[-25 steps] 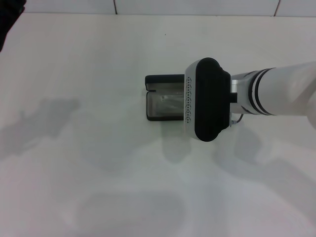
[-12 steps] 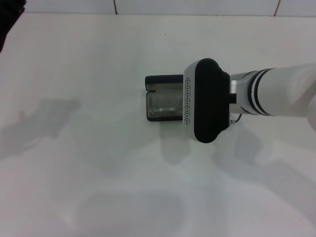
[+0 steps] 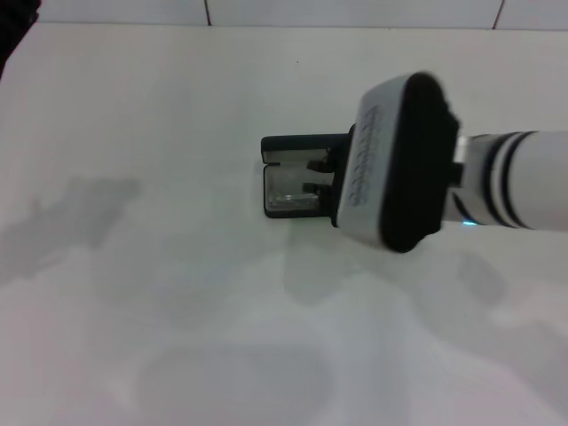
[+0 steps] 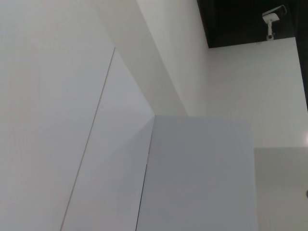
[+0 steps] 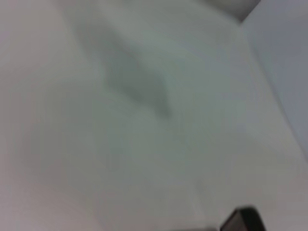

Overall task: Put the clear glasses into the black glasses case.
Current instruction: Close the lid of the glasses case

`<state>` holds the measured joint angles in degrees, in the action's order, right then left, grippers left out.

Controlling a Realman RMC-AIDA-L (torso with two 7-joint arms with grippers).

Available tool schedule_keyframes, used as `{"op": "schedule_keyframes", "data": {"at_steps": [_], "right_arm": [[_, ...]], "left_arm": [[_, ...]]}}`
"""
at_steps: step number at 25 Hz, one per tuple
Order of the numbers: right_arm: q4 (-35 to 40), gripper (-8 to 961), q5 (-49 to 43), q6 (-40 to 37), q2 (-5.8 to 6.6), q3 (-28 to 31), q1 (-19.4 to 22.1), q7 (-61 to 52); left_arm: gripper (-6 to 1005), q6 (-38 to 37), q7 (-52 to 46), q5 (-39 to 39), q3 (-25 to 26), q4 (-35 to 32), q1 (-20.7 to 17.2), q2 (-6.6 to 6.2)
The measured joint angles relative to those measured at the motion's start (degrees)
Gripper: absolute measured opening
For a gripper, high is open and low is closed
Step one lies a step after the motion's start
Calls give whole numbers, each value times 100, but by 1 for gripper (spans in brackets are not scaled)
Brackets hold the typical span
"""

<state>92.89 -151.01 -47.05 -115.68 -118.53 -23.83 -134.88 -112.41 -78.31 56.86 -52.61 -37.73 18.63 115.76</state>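
The black glasses case (image 3: 302, 147) lies open at the table's middle, its lid raised on the far side and its grey-lined tray nearer me. In the tray rests a faint, glinting transparent shape, the clear glasses (image 3: 288, 197). My right gripper (image 3: 315, 176) reaches in from the right, its wrist tilted, over the right part of the tray. Its two black fingertips (image 3: 318, 165) stand apart with nothing seen between them. The wrist housing hides the case's right end. In the right wrist view only a dark corner (image 5: 243, 219) shows over blurred table. My left gripper is out of view.
The white table (image 3: 160, 293) spreads wide to the left and towards me. Its far edge meets a tiled wall (image 3: 266, 11). A dark shape (image 3: 13, 27) sits at the far left corner. The left wrist view shows white walls (image 4: 72, 96), a patch of dark ceiling and a security camera.
My right wrist has tilted up and shifted a little right, so its fingertips now show over the case's tray. The case has not moved.
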Motion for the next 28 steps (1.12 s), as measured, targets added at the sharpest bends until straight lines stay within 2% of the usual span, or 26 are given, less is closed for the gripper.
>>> {"op": "schedule_keyframes", "data": {"at_steps": [2,5,10,13,18,19,20,23,26,28], "right_arm": [[356,181,439,-86,29,192,295,98],[921,180,1722,-569,73,780,827,637],[1141,179,4527,-2457,54,2796,1529,1769],[1095,179,5312,-3477,53,3944,1878,1991],[706,180,5650,-4588,37,5764,2299,2312],[706,180,5650,-4588,37,5764,2299,2312],[168,180,5644,-5042,36,6615,2390,2573],[-457,180,5690,-5495,36,7298,2389,2840],[-1144,180,5718,-5872,37,7913,2358,3118],[-1531,180,5730,-5964,38,8182,2347,3261]], "left_arm": [[73,1,0,33,1,-21,1,-17],[74,14,18,266,8,-50,38,-72],[75,333,74,666,20,-36,167,-91],[76,707,7,1165,14,-56,440,-53],[103,1475,-181,2245,-36,-57,1034,26],[112,1648,-209,2458,-35,-58,1154,59],[121,1890,-242,2707,-36,-57,1293,111],[176,2780,-257,3270,-49,-57,1682,310],[245,3478,-218,3571,-244,62,2030,395],[244,4069,-212,3640,-576,291,2282,395]]}}
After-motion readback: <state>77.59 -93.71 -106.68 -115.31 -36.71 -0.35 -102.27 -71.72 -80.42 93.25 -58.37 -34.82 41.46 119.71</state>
